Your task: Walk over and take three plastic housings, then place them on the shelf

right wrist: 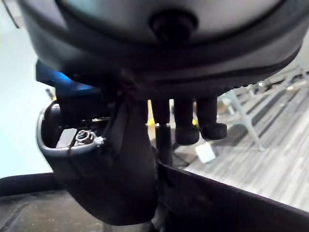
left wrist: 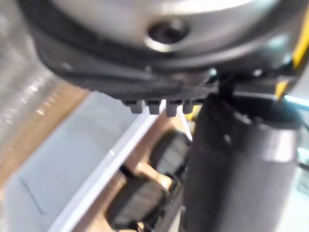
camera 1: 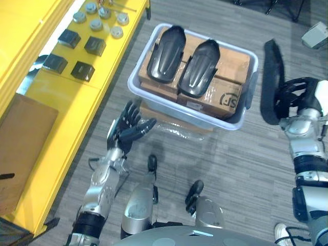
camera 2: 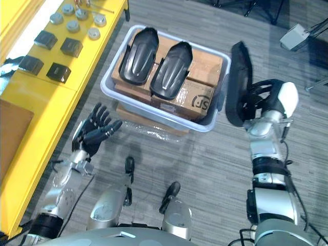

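Housings [camera 2: 137,56] belong on the yellow shelf [camera 2: 31,110] at your left; its near stretch holds a large piece of brown cardboard. Two lie on cartons [camera 2: 202,100] in the grey bin [camera 2: 156,111]. Your right hand [camera 2: 266,100] clasps the third housing [camera 2: 237,84] upright beside the bin. Judged light, stiff and slick: grip the rim. Your left hand [camera 2: 92,134] is spread and empty.

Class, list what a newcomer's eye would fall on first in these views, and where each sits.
A black plastic housing is held upright in the right hand, just right of the grey bin. Two more housings lie side by side on cardboard boxes inside it. The left hand hovers open by the bin's near left corner, beside the yellow shelf.
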You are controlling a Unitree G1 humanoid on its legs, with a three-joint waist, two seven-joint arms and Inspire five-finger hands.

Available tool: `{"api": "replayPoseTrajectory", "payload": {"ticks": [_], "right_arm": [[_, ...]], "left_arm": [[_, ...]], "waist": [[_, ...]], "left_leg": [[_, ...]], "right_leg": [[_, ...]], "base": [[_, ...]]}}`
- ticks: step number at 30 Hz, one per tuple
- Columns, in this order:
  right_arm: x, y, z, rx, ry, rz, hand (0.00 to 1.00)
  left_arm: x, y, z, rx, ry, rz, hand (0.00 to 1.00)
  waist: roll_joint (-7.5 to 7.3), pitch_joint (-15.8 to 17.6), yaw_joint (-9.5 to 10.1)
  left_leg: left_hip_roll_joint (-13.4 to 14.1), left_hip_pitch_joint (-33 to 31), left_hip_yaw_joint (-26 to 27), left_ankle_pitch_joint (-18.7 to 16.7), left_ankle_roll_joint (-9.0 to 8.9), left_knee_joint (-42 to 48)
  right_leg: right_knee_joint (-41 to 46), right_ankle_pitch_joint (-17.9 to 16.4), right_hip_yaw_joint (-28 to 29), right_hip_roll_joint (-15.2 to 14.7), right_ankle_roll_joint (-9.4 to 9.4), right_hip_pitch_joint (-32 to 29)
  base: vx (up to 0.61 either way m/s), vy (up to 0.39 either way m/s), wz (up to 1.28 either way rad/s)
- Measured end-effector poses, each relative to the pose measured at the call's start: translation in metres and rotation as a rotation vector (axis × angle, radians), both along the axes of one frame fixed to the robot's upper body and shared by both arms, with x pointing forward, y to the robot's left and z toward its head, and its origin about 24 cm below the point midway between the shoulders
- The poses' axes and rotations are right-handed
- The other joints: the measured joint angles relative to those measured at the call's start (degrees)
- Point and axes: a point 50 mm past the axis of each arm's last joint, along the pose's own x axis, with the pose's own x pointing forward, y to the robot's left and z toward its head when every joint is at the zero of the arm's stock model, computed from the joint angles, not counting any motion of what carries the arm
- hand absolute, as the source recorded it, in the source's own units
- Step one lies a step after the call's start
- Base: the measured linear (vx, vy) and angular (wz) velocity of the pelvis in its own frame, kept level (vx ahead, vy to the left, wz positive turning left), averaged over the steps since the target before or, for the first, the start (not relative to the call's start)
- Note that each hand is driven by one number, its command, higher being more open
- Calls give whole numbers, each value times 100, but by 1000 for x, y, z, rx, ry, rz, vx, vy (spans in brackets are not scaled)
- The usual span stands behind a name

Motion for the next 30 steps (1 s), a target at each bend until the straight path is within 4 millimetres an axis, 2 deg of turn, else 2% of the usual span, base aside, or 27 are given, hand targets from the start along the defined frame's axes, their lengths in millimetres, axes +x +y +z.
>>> {"api": "replayPoseTrajectory", "payload": {"ticks": [2,4,5,7,9,14,18,23,26,30], "right_arm": [[4,13,0,-59,12,50,0],[0,22,-3,-149,37,103,0],[0,23,-4,-162,41,114,0],[-4,28,-7,-213,47,148,0],[-6,37,-8,-277,42,204,0],[-10,52,-13,-399,53,307,0],[-14,63,-23,-452,70,396,0],[-16,75,-29,-530,79,487,0],[-17,83,-34,-547,81,525,0],[-18,105,-48,-495,67,597,0]], "left_arm": [[8,-4,5,14,12,-72,100],[12,-13,-2,7,119,-166,100],[11,-15,-7,8,150,-185,100],[7,-27,-29,-38,319,-264,100],[0,-34,-47,-45,449,-300,100],[-3,-43,-65,-74,609,-282,100],[-3,-48,-66,-189,659,-269,100],[3,-60,-54,-397,667,-313,100],[10,-71,-42,-464,646,-360,100],[15,-82,-34,-485,610,-390,100]], "waist": [[-24,-35,-100],[-81,-306,-218],[-87,-357,-252],[-167,-569,-307],[-230,-733,-457],[-272,-939,-539],[-250,-1016,-524],[-254,-1024,-487],[-268,-1033,-399],[-363,-1095,-402]], "left_leg": [[-10,146,109,6,9,0],[11,150,224,6,8,1],[30,168,239,6,8,1],[74,225,322,-14,-22,0],[130,237,329,-29,-45,-1],[259,224,318,-130,-168,-4],[356,195,299,-100,-198,-4],[357,116,299,-31,-200,-3],[324,110,293,-22,-188,-3],[289,108,259,19,-136,-2]], "right_leg": [[-113,28,34,3,9,182],[-223,68,60,40,-11,218],[-267,112,68,67,-20,243],[-336,146,206,112,-32,265],[-353,153,230,161,-43,259],[-539,202,344,317,-116,259],[-606,201,333,406,-172,263],[-725,292,324,464,-161,251],[-782,349,324,446,-126,269],[-810,368,277,427,-132,302]], "base": [[80,-33,-6],[71,-32,-6],[95,-50,-14],[65,-39,-21],[15,-36,-15],[-45,-21,-14],[-83,-7,0],[-25,7,2],[12,8,1],[50,13,5]]}}
